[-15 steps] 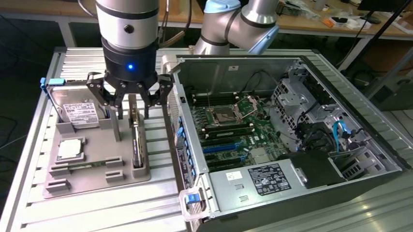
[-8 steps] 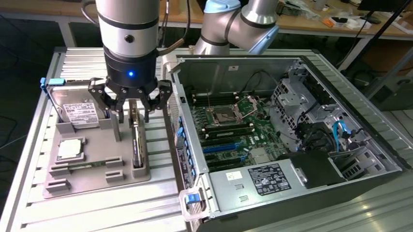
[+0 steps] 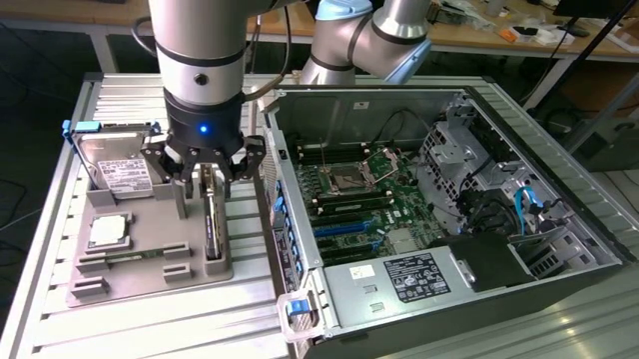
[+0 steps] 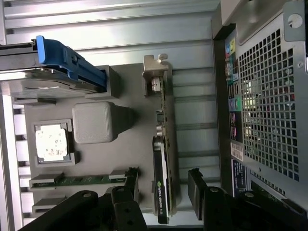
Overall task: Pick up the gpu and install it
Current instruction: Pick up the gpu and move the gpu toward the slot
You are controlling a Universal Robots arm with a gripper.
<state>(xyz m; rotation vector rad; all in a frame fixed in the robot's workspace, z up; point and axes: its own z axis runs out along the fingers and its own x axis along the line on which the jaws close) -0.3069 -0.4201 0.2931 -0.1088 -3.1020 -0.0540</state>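
end effector [image 3: 206,187]: wide open, empty, straddling the gpu [image 3: 212,228]
gpu: standing on edge in the gray holder [image 3: 145,262]

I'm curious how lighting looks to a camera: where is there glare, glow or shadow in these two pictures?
Exterior view: a blue light glows above the hand; the computer case is dimmer inside than the evenly lit table. Wrist view: the table's metal ribs glare white, the CPU chip shines pale, the gpu looks dark.

A ribbed aluminium table [image 3: 150,321] stands before cluttered wooden benches [image 3: 469,37] and dark floor [image 3: 25,149].
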